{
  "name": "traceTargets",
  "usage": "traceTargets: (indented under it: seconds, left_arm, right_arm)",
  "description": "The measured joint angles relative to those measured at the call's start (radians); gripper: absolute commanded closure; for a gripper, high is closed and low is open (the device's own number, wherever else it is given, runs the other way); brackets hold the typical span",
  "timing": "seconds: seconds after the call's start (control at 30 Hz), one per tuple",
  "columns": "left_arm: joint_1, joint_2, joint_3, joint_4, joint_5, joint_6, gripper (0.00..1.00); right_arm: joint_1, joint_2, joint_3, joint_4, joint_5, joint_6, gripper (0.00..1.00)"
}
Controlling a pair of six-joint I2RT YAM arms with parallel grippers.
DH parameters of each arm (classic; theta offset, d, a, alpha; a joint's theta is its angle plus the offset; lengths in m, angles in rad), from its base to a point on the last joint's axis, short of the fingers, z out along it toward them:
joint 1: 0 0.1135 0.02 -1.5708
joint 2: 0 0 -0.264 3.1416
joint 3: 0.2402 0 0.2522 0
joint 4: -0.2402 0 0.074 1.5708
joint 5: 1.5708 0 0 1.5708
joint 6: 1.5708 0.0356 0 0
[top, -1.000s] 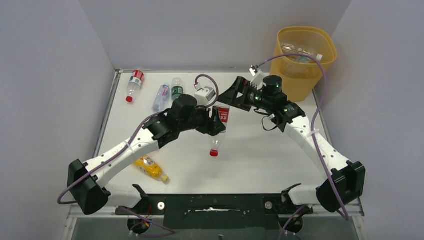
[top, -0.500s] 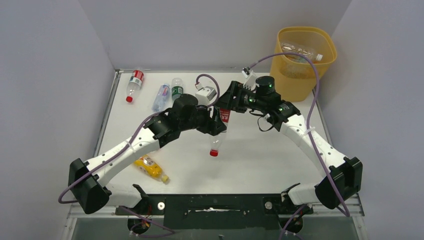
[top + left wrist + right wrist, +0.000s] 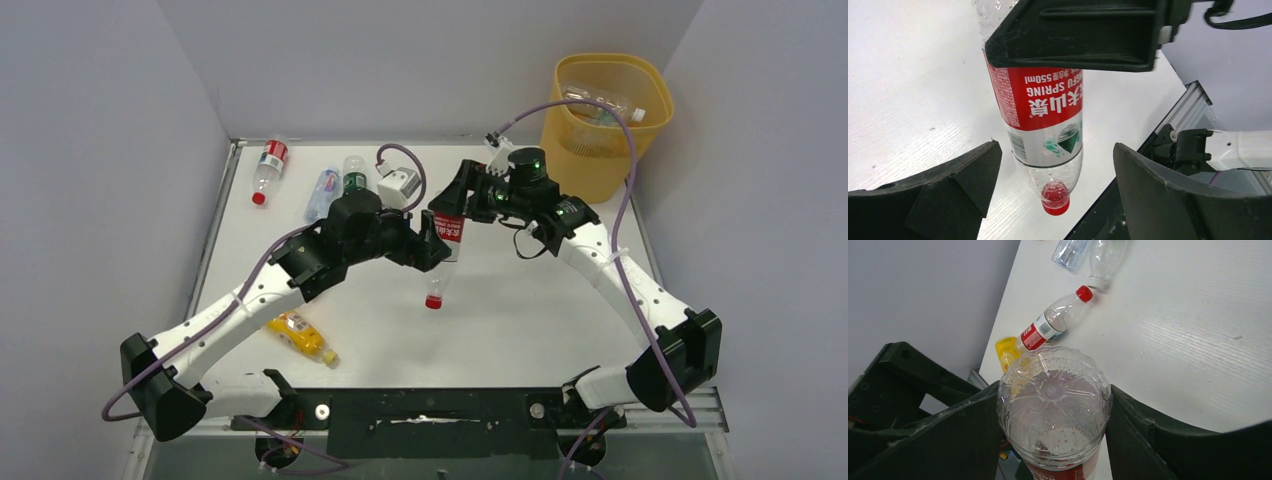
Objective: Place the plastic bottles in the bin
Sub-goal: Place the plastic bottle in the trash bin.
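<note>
Right gripper [image 3: 1054, 412] was clamped on the base end of a clear water bottle [image 3: 1040, 115], which hung cap-down over the middle of the table [image 3: 520, 310]. The red label was upside down and read "FU SPRING" and "550ml", plus white Chinese characters. Left gripper [image 3: 1053, 185] was let go, fingers [image 3: 948, 185] spread wide either side of that bottle, touching nothing. Yellow bin [image 3: 598, 165] sat at 1 o'clock with a clear bottle [image 3: 598, 100] inside. Another red-labelled bottle [image 3: 268, 165] lay at 10 o'clock, a yellow bottle [image 3: 298, 335] at 7.
</note>
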Motion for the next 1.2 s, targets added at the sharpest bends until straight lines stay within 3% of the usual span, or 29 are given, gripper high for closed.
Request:
traceTargets:
  seconds: [0.33, 0.63, 0.97, 1.2]
  left_arm:
    - [0.0, -0.05, 0.0, -0.05, -0.023, -0.008, 0.16]
    - [0.0, -0.131, 0.052, -0.14, -0.082, -0.032, 0.15]
    - [0.017, -0.154, 0.072, -0.203, -0.088, -0.028, 0.15]
    - [0.055, -0.15, 0.042, -0.219, -0.066, -0.008, 0.15]
  right_arm:
    - [-0.026, 0.012, 0.03, -0.053, 0.044, -0.024, 0.52]
    - [-0.137, 0.023, 0.132, -0.162, 0.081, -0.091, 0.52]
    - [-0.275, 0.174, 0.571, -0.348, 0.221, -0.244, 0.52]
    - [-0.354, 0.247, 0.77, -0.327, 0.307, -0.285, 0.52]
